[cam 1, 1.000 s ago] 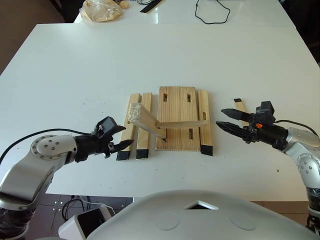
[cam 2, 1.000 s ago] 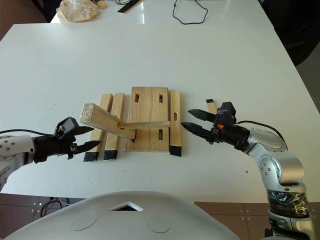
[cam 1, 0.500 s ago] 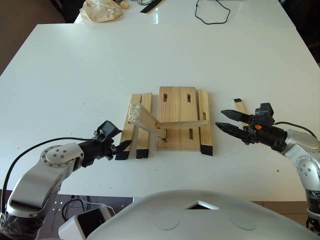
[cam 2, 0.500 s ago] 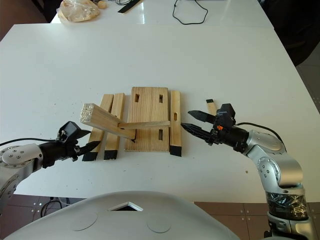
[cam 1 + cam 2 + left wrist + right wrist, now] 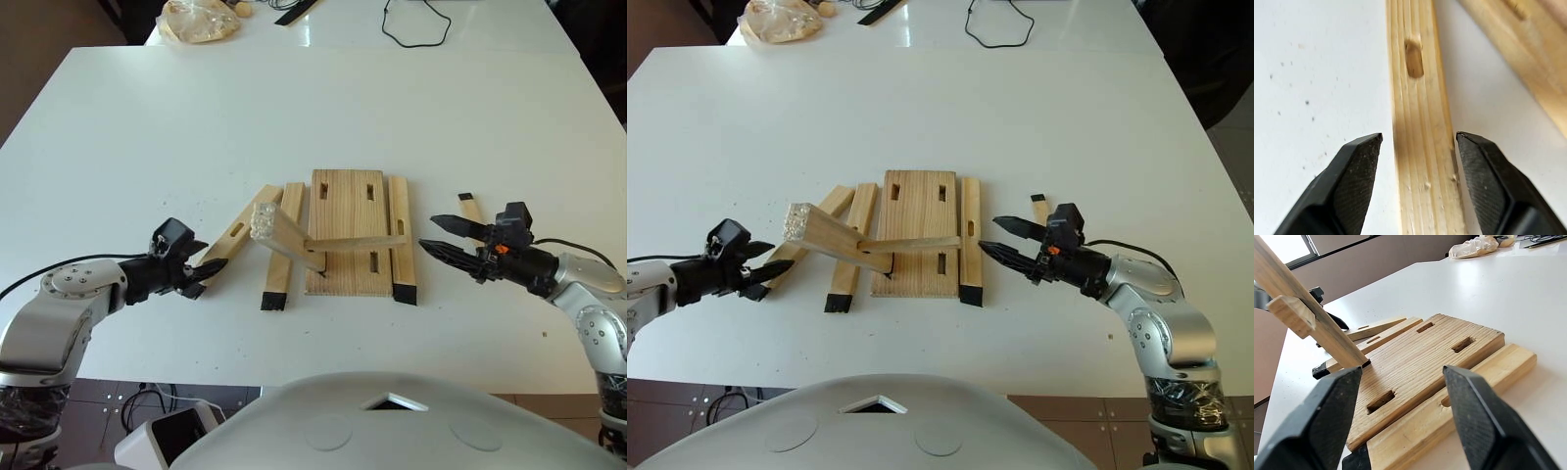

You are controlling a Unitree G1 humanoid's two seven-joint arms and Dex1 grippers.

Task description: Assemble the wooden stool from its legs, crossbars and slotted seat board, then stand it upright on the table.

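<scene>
Swung outward at its near end, the outer left leg (image 5: 238, 227) now lies on a slant across the table (image 5: 118, 127). A second ago it lay parallel to the second leg (image 5: 282, 245). The left gripper (image 5: 204, 271) has travelled left with it, while the right arm has hardly stirred.

From the head views, the slanted leg's far end sits close to the slotted seat board (image 5: 348, 211) and its near end is at the left gripper's tips. Its long axis points from those fingers up toward the board. A leg-and-crossbar piece (image 5: 286, 235) stands tilted on the board's near left part. The right gripper (image 5: 429, 230) hovers just beside the right-hand leg (image 5: 399, 230), fingers spread and holding nothing. The left arm is plainly the nearer one to the slanted leg.

In the left wrist view, that leg runs straight out between the two fingers (image 5: 1359, 176), lengthwise away from the wrist. The fingers are parted and straddle it, with a sliver of table showing on one side. To my eye, closing them would pinch the leg across its width.

In the right wrist view, the spread fingers (image 5: 1334, 416) frame the seat board and the right-hand leg lying along its edge.
</scene>
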